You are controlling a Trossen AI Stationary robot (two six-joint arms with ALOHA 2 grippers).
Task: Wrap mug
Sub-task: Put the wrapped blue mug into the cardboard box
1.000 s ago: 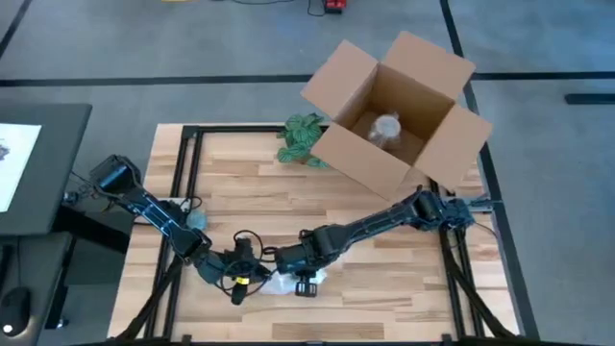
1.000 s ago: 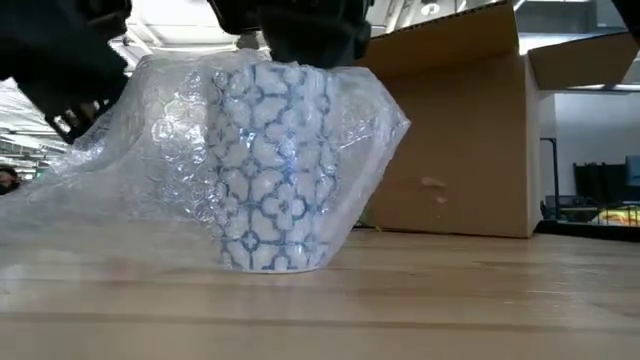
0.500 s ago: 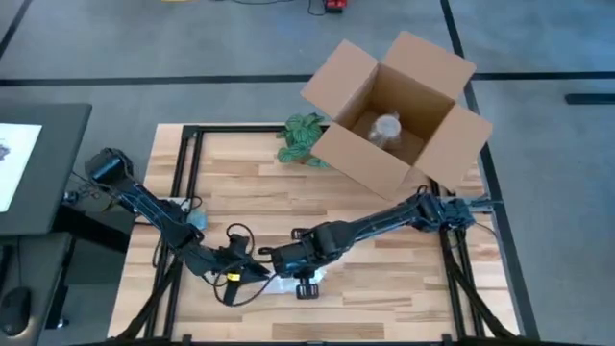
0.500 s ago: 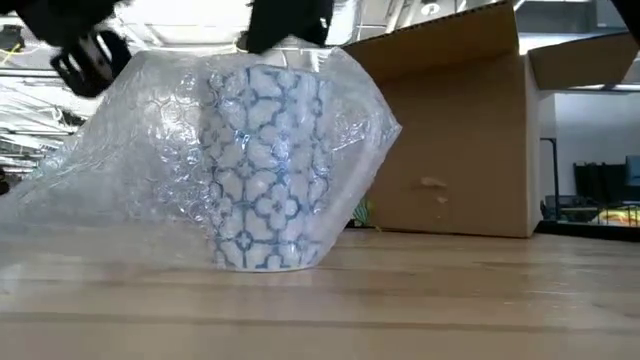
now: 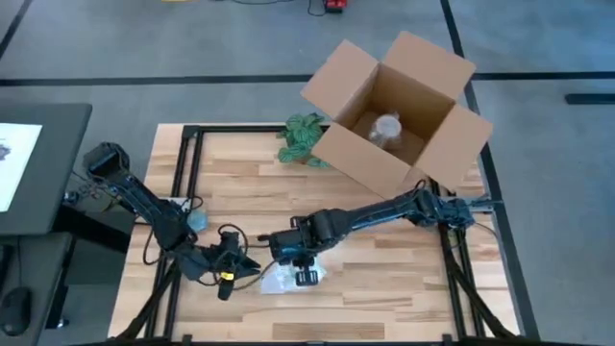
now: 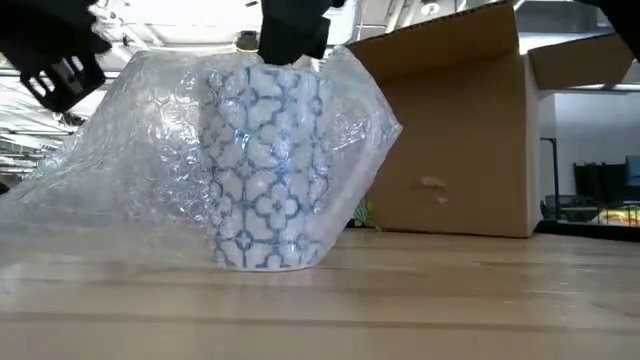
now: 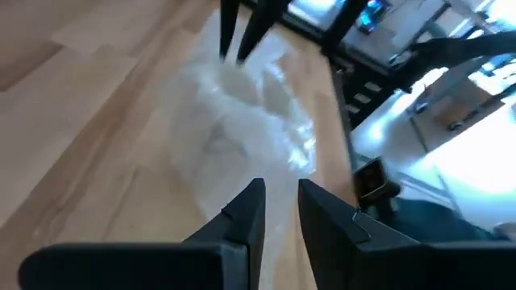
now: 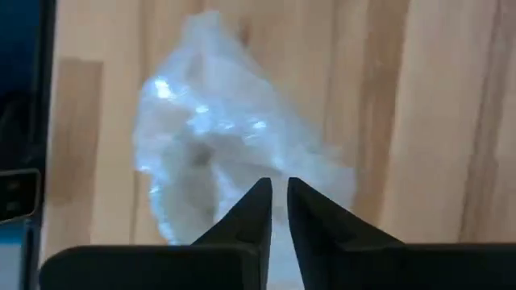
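Observation:
A white mug with a blue flower pattern (image 6: 268,165) stands upright on the wooden table near its front edge, loosely draped in clear bubble wrap (image 6: 150,150). The wrap's left part slopes down onto the table. From above, the wrapped mug (image 5: 282,279) shows as a pale bundle. My right gripper (image 8: 278,187) is shut and hangs just over the bundle's top (image 6: 290,40). To the bundle's left, my left gripper (image 7: 280,193) is slightly open and points at the wrap (image 7: 242,121), clear of it (image 6: 55,65). My right gripper points down at the top of the bubble wrap over the mug's mouth (image 6: 318,62). I cannot tell whether its fingertips touch the wrap or hang just above it. The mug stands on the table.
An open cardboard box (image 5: 394,106) stands at the table's far right, with a wrapped item (image 5: 386,127) inside. A green bundle (image 5: 303,137) lies left of the box. A dark side desk (image 5: 38,163) stands beyond the table's left edge.
My left gripper has drawn back from the wrap toward the table's left edge and up. My right gripper has risen off the mug's top. The wrapped mug has slid a little to the left in the low view, and the wrap's right flap has sagged.

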